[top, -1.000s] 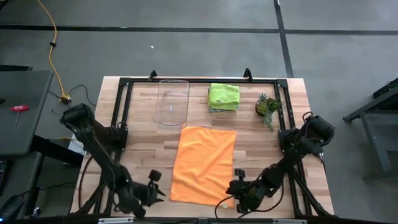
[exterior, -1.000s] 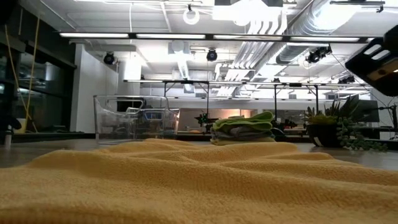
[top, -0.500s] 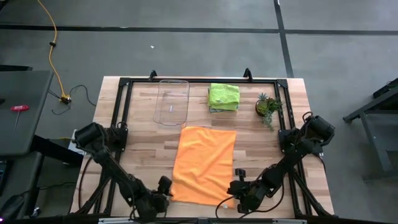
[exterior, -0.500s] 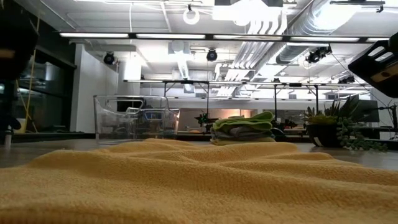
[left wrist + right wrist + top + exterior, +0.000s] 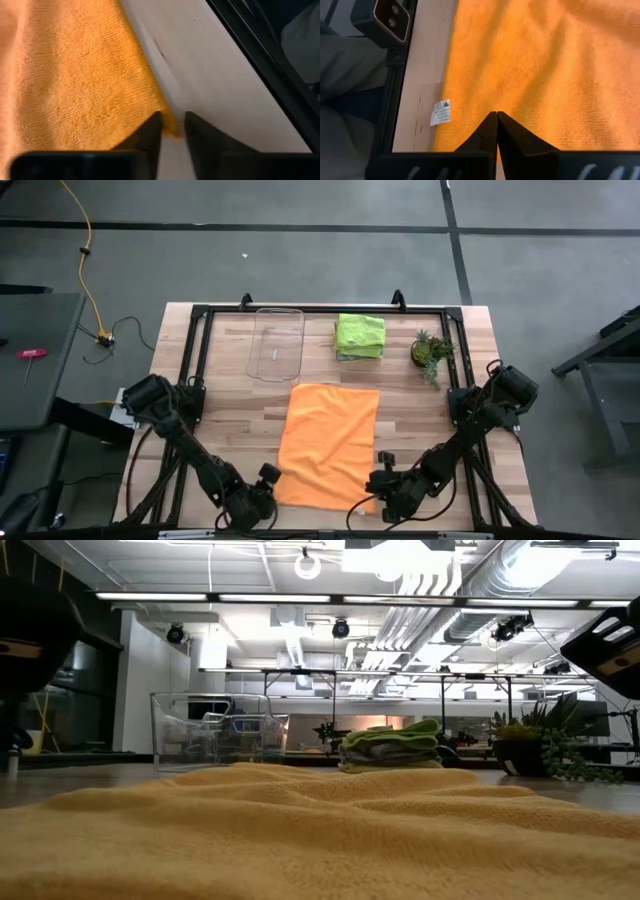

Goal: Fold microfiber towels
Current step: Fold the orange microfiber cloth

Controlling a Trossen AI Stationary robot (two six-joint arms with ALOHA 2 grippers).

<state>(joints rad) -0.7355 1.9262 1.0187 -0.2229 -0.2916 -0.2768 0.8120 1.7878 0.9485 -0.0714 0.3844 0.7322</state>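
Currently the orange towel (image 5: 328,444) lies spread flat on the wooden table (image 5: 230,415), roughly centre, its near edge close to the table's near side. The left gripper (image 5: 262,498) sits low at the towel's near-left corner; in the left wrist view its two dark fingers (image 5: 148,132) stand a little apart w/ the corner's edge of the cloth between them, but it is not yet pinching that corner. The right gripper (image 5: 386,488) is down at the near-right corner; right wrist view shows its fingers (image 5: 487,131) pressed together over the orange cloth, tips touching it, and a small white label (image 5: 440,112) sticks out at the towel's edge just beside them. Whether any cloth is caught between those tips can't be told.

At the far side, a folded stack w/ the lime green towel (image 5: 359,333) on top rests right of the clear plastic tray (image 5: 276,344); darker folded cloth shows under it in the low view. Potted plant (image 5: 431,352) stands just right of the stack, near the table's far-right corner. Low view: orange cloth fills the foreground, rumpled in soft waves, w/ tray, stack and plant behind it.
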